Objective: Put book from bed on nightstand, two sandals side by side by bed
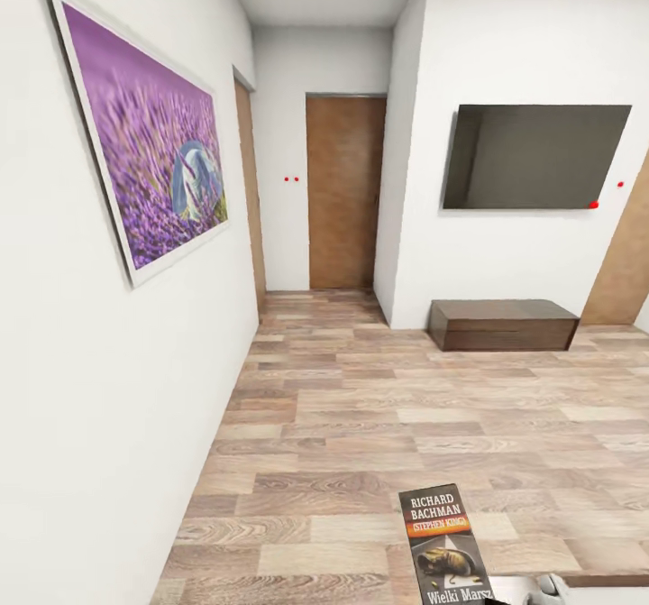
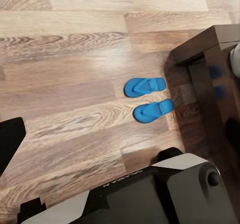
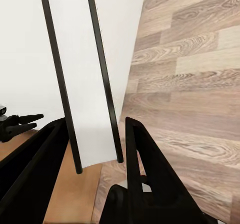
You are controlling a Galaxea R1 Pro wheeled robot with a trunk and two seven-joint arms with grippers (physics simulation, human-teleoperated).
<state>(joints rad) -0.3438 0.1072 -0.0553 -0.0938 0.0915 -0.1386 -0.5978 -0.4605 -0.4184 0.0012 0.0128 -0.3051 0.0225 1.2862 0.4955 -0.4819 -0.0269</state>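
Book (image 1: 445, 546) held upright by right fingers (image 3: 137, 154); sandals (image 2: 145, 86) paired on floor (image 2: 75, 58)

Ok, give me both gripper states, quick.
Left gripper: open.
Right gripper: closed, holding the book.

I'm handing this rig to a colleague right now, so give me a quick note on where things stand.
Right pincer: appears shut on the book, which it holds upright, off the bed.
Left pincer: both fingers are in frame with nothing between them; it is open.
The two sandals lie side by side on the floor, next to a dark wooden frame that is likely the bed.
Done: the book is picked up and the sandals look placed.
Left: find a nightstand and set the book on it.
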